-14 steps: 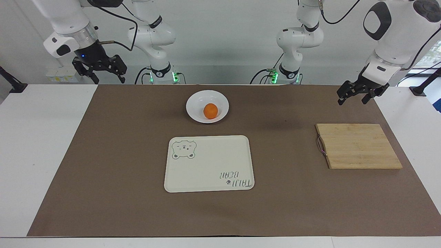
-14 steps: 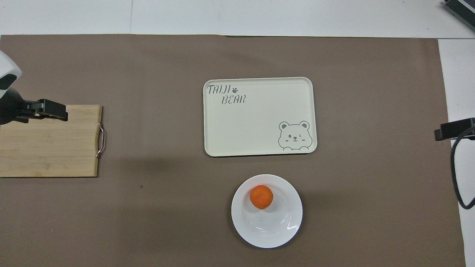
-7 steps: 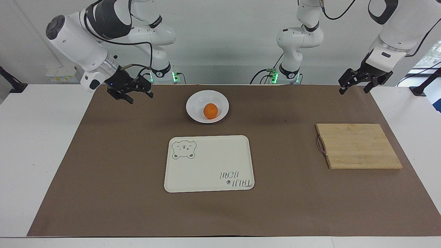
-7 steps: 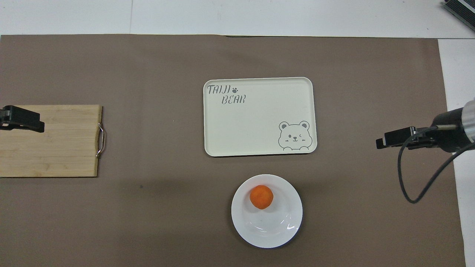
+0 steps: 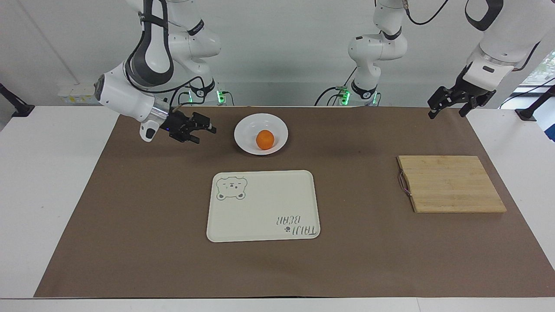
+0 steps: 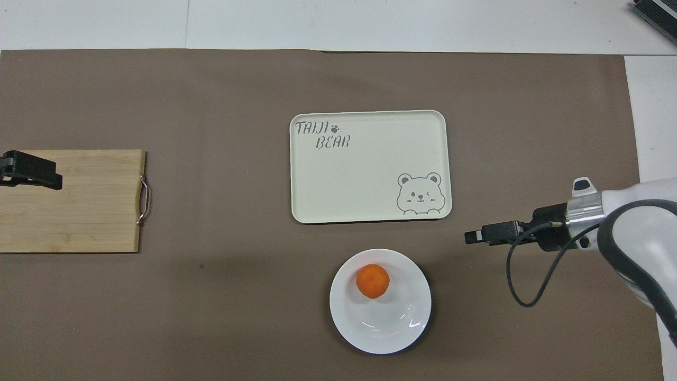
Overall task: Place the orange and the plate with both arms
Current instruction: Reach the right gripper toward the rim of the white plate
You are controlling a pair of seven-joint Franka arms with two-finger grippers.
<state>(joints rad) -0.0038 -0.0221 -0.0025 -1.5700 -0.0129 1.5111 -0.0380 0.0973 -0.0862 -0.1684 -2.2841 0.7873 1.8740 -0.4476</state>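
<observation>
Fruit first: the orange [image 5: 265, 139] sits loose inside the plate [image 5: 245, 139], off the dish's middle and toward the tray; the plate rests on the brown mat close to the robots' edge of the table, just nearer to them than the cream tray [image 5: 262, 206] with its bear drawing. Chief risk, as a judgement, is the round fruit rolling: should the plate be tilted or nudged at its rim while the orange is in it, the fruit could run across the glossy dish and out onto the mat; a slanting pinch on the orange could squirt it sideways, and the plate's thin smooth rim could slip from a shallow grip. The right end effector [image 5: 203, 128] hangs well above the mat beside the plate, toward the right arm's end of the table, its fingers apart and holding nothing, clear of the rim; coming in low from the side, it could shove the dish rather than grasp it. The left end effector [image 5: 451, 103] hangs open and empty over the mat's corner at the left arm's end, near the wooden cutting board [image 5: 451, 183], well apart from the plate; that arm waits. A brown mat [image 5: 130, 216] covers most of the white table [image 5: 43, 195], flat and unwrinkled; the green-lit bases of the two white arms stand at the table's robot edge before a plain pale wall.
</observation>
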